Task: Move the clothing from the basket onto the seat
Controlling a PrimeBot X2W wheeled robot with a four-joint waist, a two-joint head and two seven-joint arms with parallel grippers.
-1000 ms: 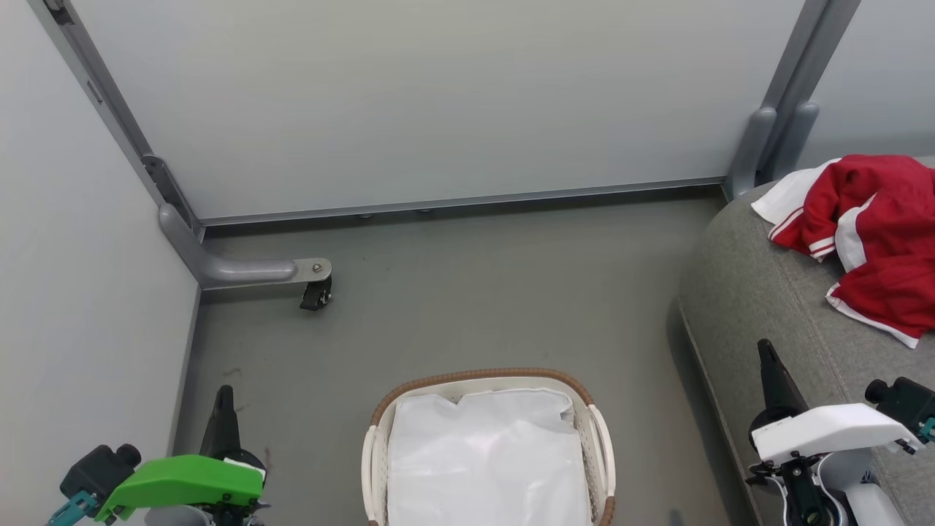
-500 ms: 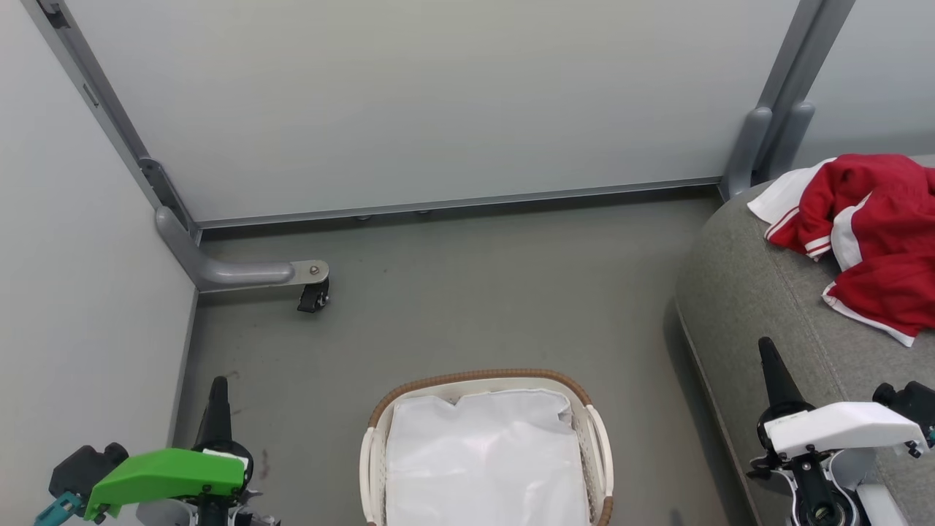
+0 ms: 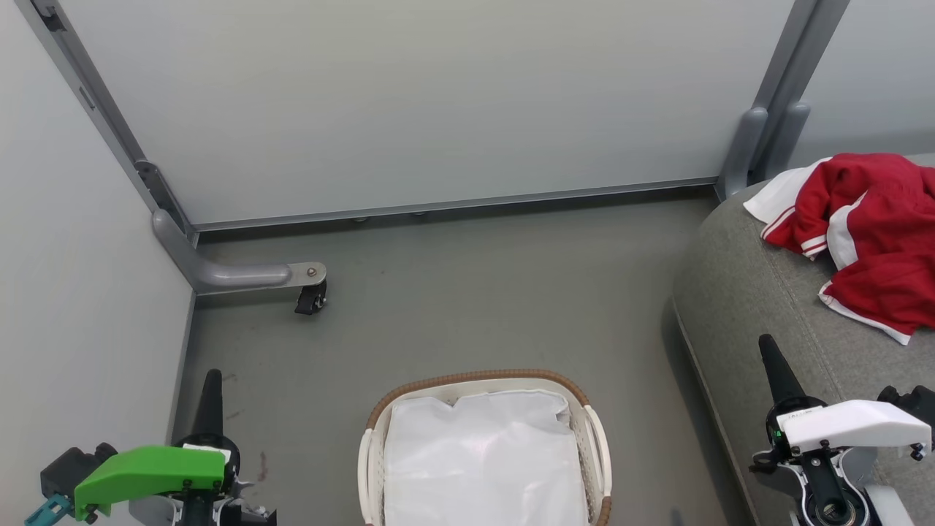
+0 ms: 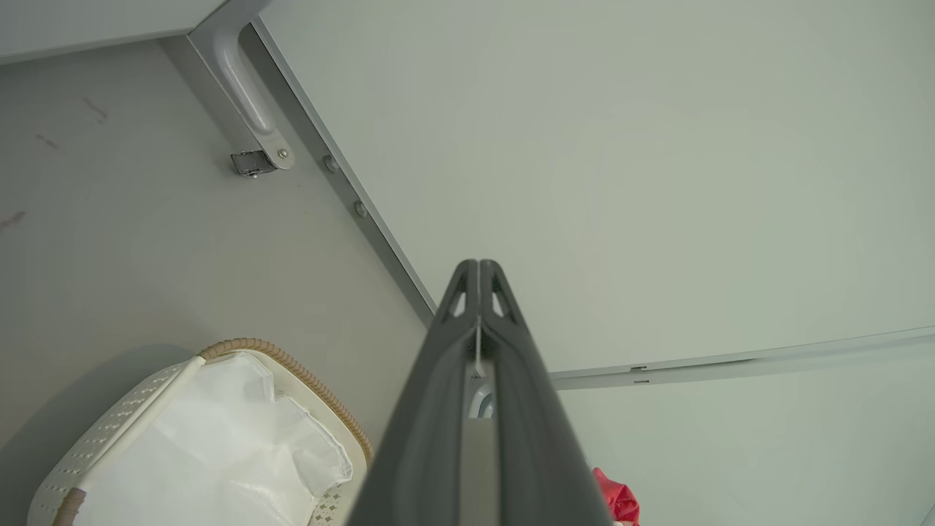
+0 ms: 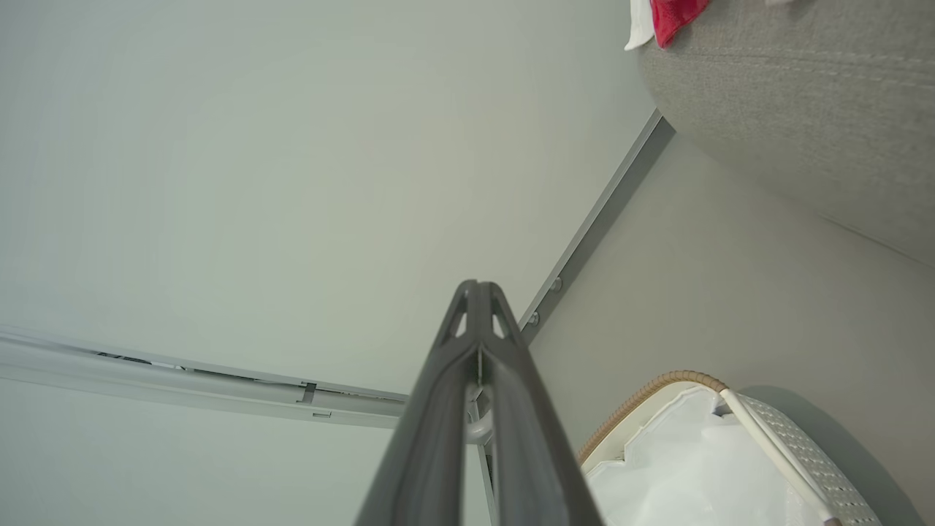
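Note:
The red clothing (image 3: 869,234) with white striped trim lies crumpled on the grey seat (image 3: 752,292) at the right; a scrap of it shows in the left wrist view (image 4: 617,500) and the right wrist view (image 5: 676,13). The white basket (image 3: 595,438) with a brown woven rim stands on the floor at bottom centre, and I see just its white liner (image 3: 482,460) inside. My left gripper (image 3: 212,380) is shut and empty at the lower left, left of the basket. My right gripper (image 3: 768,347) is shut and empty at the lower right, over the seat's front edge.
Pale partition walls close the space behind and on the left. A grey caster foot (image 3: 303,296) juts onto the grey floor at the left corner. Another grey wall post (image 3: 752,146) stands just behind the seat. Bare floor lies between basket and wall.
Both grippers have risen a little, staying shut. The whole picture has shifted slightly left, so the camera has moved. Clothing and basket lie as before.

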